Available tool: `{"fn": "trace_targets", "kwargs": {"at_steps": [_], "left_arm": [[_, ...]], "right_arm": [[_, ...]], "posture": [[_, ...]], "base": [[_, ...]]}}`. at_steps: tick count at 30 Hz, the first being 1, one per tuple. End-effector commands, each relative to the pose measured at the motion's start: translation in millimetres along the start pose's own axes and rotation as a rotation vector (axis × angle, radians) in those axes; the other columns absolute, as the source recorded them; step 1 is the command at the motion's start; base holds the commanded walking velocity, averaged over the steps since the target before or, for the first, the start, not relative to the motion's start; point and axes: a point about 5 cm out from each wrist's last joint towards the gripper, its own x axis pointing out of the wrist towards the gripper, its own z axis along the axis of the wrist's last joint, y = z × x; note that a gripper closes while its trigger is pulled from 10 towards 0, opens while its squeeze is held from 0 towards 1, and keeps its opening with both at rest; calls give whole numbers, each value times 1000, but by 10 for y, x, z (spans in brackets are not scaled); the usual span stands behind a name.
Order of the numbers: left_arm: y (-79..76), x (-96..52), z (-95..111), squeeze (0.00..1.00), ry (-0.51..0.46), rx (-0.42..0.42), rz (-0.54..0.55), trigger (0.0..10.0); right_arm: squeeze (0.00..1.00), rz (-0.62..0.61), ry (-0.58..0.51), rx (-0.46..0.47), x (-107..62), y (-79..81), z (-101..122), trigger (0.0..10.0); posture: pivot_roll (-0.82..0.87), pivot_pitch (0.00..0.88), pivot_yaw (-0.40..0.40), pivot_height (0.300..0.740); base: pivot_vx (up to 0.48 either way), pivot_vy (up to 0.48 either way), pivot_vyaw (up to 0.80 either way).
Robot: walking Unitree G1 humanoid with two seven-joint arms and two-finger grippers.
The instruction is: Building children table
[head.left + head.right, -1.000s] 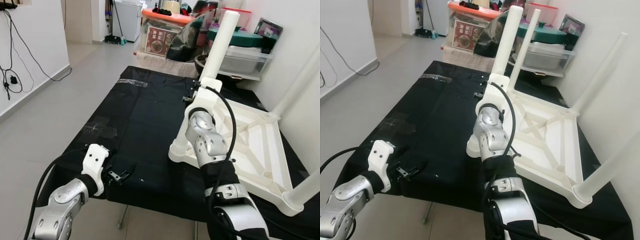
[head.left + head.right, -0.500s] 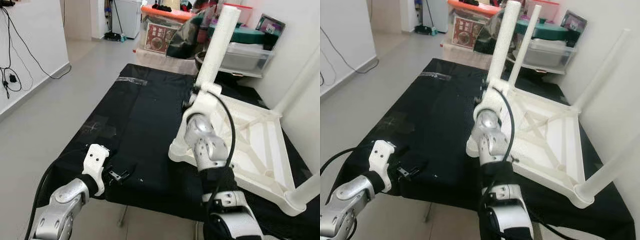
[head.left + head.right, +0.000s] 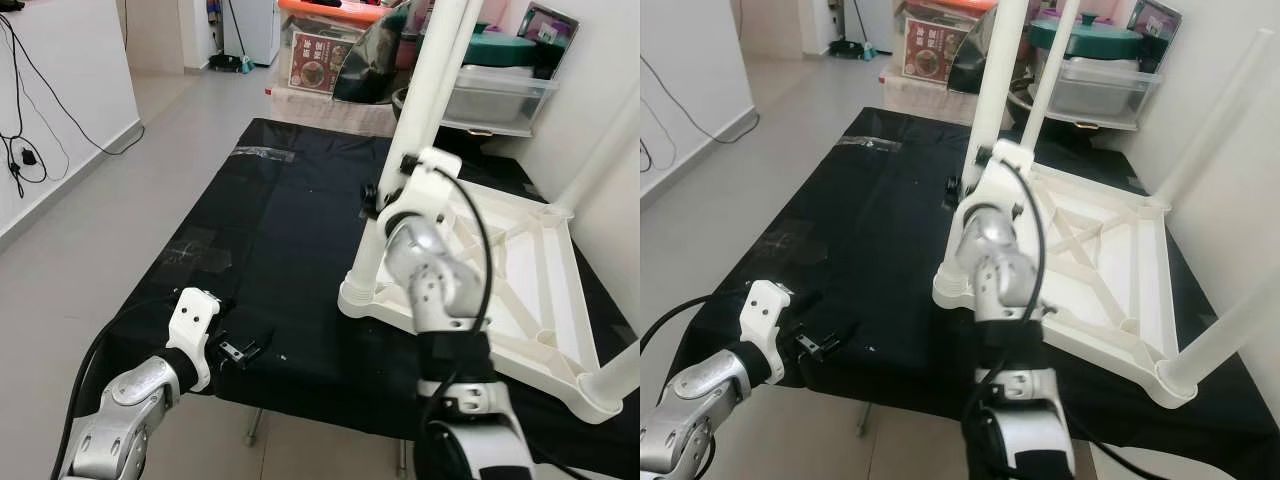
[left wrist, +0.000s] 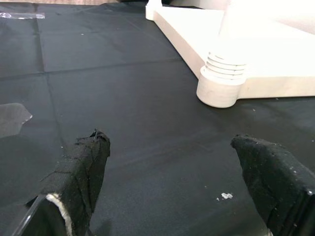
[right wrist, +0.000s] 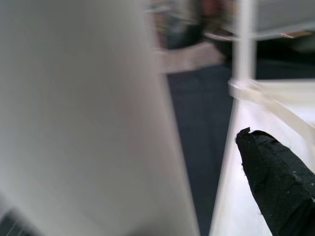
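i see the white children table (image 3: 520,290) lying upside down on the right half of a black cloth (image 3: 280,230) that covers the work surface, its legs pointing up. my right gripper (image 3: 385,192) is up at the near-left leg (image 3: 400,170), which stands in the tabletop's near-left corner socket (image 4: 224,86). in the right wrist view that leg is a big blurred white mass right against the camera, with one black finger (image 5: 278,184) beside it; from the head views the fingers look placed around the leg, so i read it as open around the leg, not clamped on it. my left gripper (image 4: 179,189) sits low at the near-left edge of the cloth, well apart from the table, its two black fingers spread wide with bare cloth between them. patches of clear tape (image 3: 205,250) lie on the cloth to the left. beyond the far end of the cloth i see stacked storage bins (image 3: 500,85) and an orange-lidded box (image 3: 325,55). cables (image 3: 25,110) hang down the white wall on the far left.
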Motion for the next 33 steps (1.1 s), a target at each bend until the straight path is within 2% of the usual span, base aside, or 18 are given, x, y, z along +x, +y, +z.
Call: {"fn": "trace_targets", "kwargs": {"at_steps": [1,2,5,7,8,9,10,11,12,18,19,21,22,31,33], "left_arm": [[-19,13,-33,0,17,9,-19,10000],[-17,13,-33,0,18,10,-22,10000],[-14,25,-29,0,17,11,-25,10000],[-14,25,-29,0,17,11,-25,10000],[-14,30,-27,0,16,11,-26,10000],[-13,35,-25,0,15,12,-27,10000],[-13,39,-26,0,14,12,-27,10000],[-13,39,-26,0,14,12,-27,10000],[-15,43,-26,0,13,13,-27,10000],[-19,55,-27,0,12,12,-23,10000],[-14,52,-28,0,12,12,-21,10000],[-11,50,-29,0,12,12,-20,10000],[-2,43,-28,0,12,13,-18,10000],[14,28,-37,0,13,15,-11,10000],[8,29,-44,0,14,15,-12,10000]], "right_arm": [[0,113,-6,-37,-9,35,103,10000],[0,195,-14,-106,-3,18,180,10000],[0,301,-15,-212,58,-55,229,10000],[0,301,-15,-212,58,-55,229,10000],[0,353,-5,-251,79,-74,233,10000],[0,446,3,-265,87,-70,242,10000],[0,536,4,-319,98,-85,245,10000],[0,536,4,-319,98,-85,245,10000],[0,612,19,-359,122,-133,229,10000],[0,724,68,-450,222,-303,177,10000],[0,732,80,-443,243,-317,172,6118],[0,736,88,-438,255,-324,169,6118],[0,719,96,-436,291,-345,165,0],[0,670,135,-475,385,-502,108,0],[0,652,145,-455,403,-558,82,0]], "posture": [[76,0,-126,740],[76,0,-126,740],[74,0,-124,740],[74,0,-124,740],[75,0,-124,740],[77,0,-125,740],[76,0,-126,740],[76,0,-126,740],[78,0,-128,740],[97,0,-139,740],[103,0,-142,740],[103,0,-142,740],[106,0,-144,740],[118,0,-154,740],[118,0,-155,740]], "base": [[0,0,0],[0,0,0],[0,0,0],[0,0,0],[0,0,0],[0,0,0],[0,0,0],[0,0,0],[0,0,0],[0,0,0],[0,0,0],[0,0,0],[0,0,0],[0,0,0],[0,0,0]]}}
